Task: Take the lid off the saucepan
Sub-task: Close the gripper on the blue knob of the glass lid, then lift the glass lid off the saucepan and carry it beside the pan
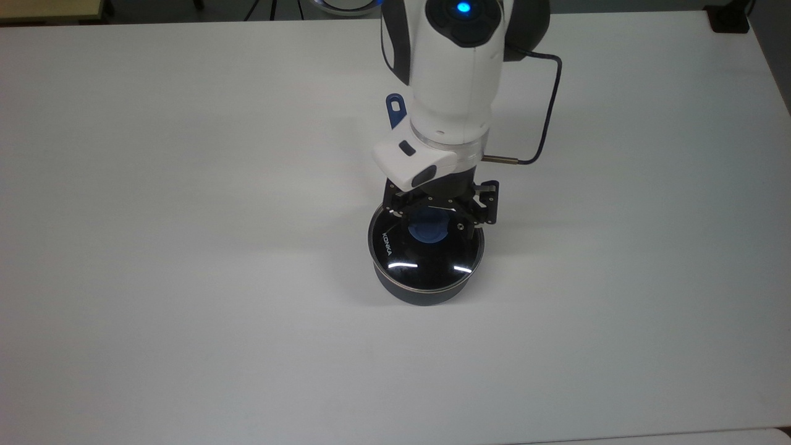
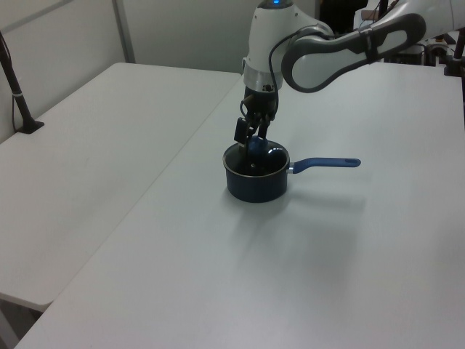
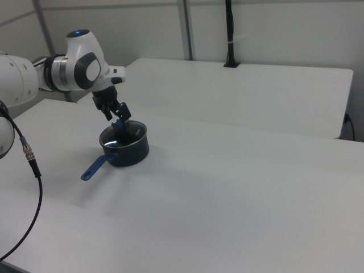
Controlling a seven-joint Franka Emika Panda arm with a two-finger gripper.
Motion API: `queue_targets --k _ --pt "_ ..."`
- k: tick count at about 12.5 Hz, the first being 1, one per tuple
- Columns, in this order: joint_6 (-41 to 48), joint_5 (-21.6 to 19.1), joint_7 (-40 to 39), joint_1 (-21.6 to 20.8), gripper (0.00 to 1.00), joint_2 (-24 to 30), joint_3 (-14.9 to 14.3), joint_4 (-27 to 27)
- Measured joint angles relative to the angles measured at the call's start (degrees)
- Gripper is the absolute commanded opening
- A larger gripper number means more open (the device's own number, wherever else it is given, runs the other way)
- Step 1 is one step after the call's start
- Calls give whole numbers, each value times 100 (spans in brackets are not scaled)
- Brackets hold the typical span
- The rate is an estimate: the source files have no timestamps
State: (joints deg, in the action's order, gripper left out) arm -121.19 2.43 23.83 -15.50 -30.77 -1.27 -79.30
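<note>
The dark saucepan (image 1: 425,292) stands near the table's middle with the glass lid (image 1: 426,262) seated on it. Its blue handle (image 1: 394,110) runs toward the top view's top, mostly hidden under my arm. My gripper (image 1: 432,224) is open and low over the lid, one finger on each side of the blue knob (image 1: 428,232); I cannot tell if they touch it. In the left view the gripper (image 2: 250,142) hangs just above the saucepan (image 2: 254,185), whose handle (image 2: 328,163) points right. The right view has the gripper (image 3: 119,119) over the saucepan (image 3: 128,152).
The white table (image 1: 185,247) spreads wide around the pan. A black cable (image 1: 547,117) loops off my wrist. A black clamp (image 1: 728,18) sits at the far corner. A second table (image 2: 94,167) adjoins in the left view, with a black post (image 2: 14,87) on it.
</note>
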Motion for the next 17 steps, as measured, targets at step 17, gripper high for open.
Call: queue_targets --k 17 --pt "1038 165 -1105 501 45 1559 -394 -651"
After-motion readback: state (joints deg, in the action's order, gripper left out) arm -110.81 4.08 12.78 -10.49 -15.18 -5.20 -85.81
